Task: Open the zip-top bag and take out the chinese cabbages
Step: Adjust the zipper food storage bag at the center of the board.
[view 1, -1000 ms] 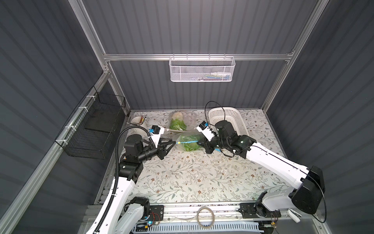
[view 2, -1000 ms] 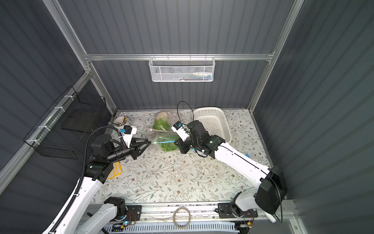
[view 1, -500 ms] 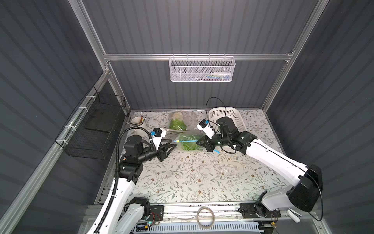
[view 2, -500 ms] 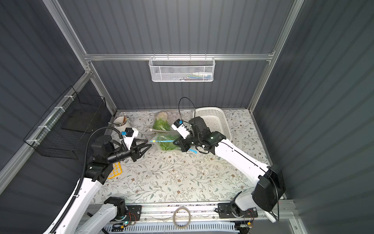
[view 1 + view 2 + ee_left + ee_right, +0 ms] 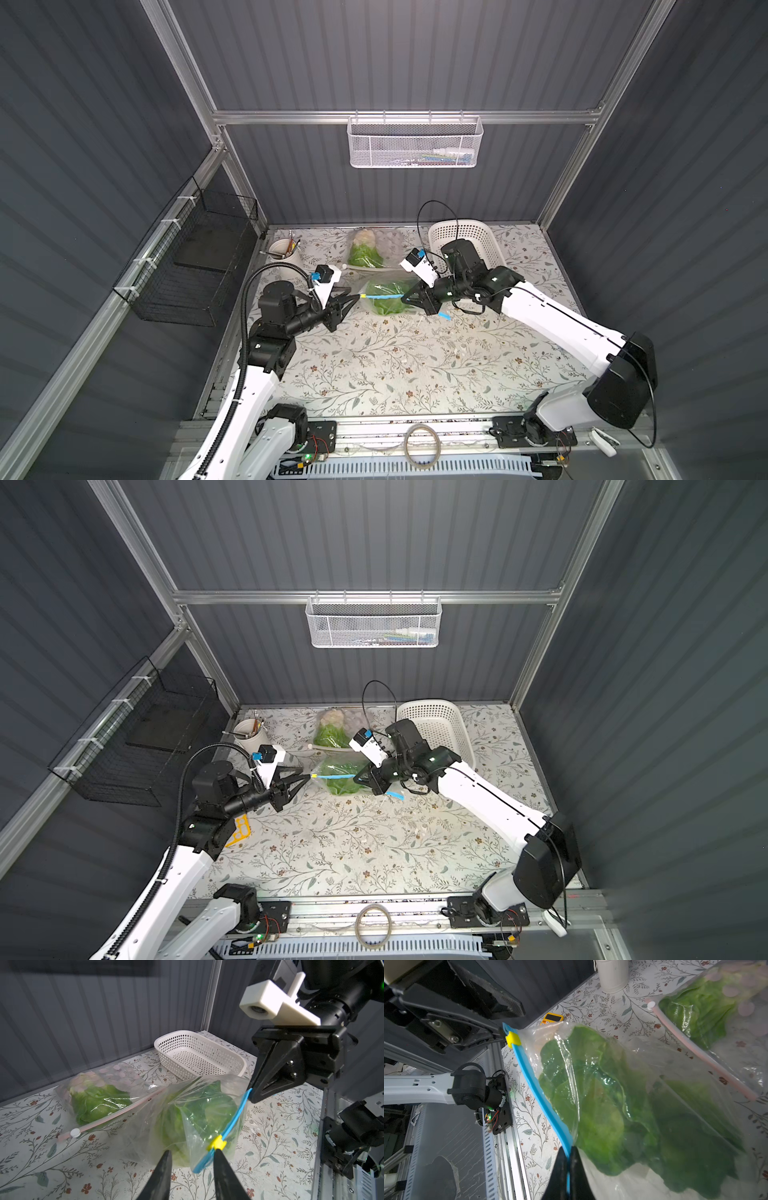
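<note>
Item: my right tool point(image 5: 568, 1148) was pinched tight on the blue zip strip point(image 5: 537, 1093) of the zip-top bag point(image 5: 153, 1105), my left tool point(image 5: 192, 1151) gaped partway at its yellow slider point(image 5: 217, 1142), and the chinese cabbages point(image 5: 199, 1113) lay inside that bag.

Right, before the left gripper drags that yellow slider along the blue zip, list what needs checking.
1. Right gripper clamped on the blue zip strip: ok.
2. Left gripper closed on the yellow slider: not ok; its fingers stand apart, with the slider at one fingertip.
3. Strip stretched straight between the two grippers: ok.
4. Zip-top bag mouth opened: cannot tell.
5. Chinese cabbage inside that bag: ok.
6. Pink-zip bag clear of the held bag: cannot tell.
</note>
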